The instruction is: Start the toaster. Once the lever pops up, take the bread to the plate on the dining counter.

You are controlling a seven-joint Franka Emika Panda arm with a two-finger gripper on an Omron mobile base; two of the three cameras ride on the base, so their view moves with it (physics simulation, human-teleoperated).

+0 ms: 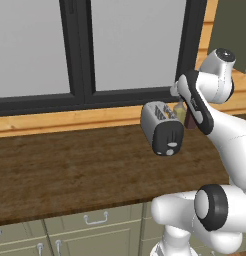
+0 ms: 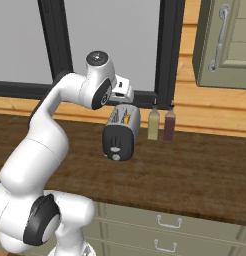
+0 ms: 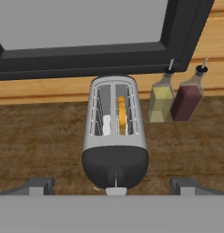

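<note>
On the worktop (image 1: pixel 70 170), one toaster (image 3: pixel 114 136), two bottles (image 3: pixel 175 95); gripper (image 3: pixel 112 186) fingers apart.

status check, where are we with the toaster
Gripper open, jaws wide, hanging above the toaster, holding nothing. Lever low on the black end panel, untouched; bread down in one slot. Two bottles beside the toaster, clear of the lever.

The toaster (image 3: pixel 114 132) has a smooth, brushed-silver metal shell with a soft sheen; its end panel (image 3: pixel 114 166) is glossy black plastic; the lever (image 3: pixel 116 191) looks like pale matt plastic; the surface (image 1: pixel 70 170) is dark, matt wood with visible grain; two bottles (image 3: pixel 175 98) look like glossy glass; the window frame (image 1: pixel 80 95) is smooth and black.
</note>
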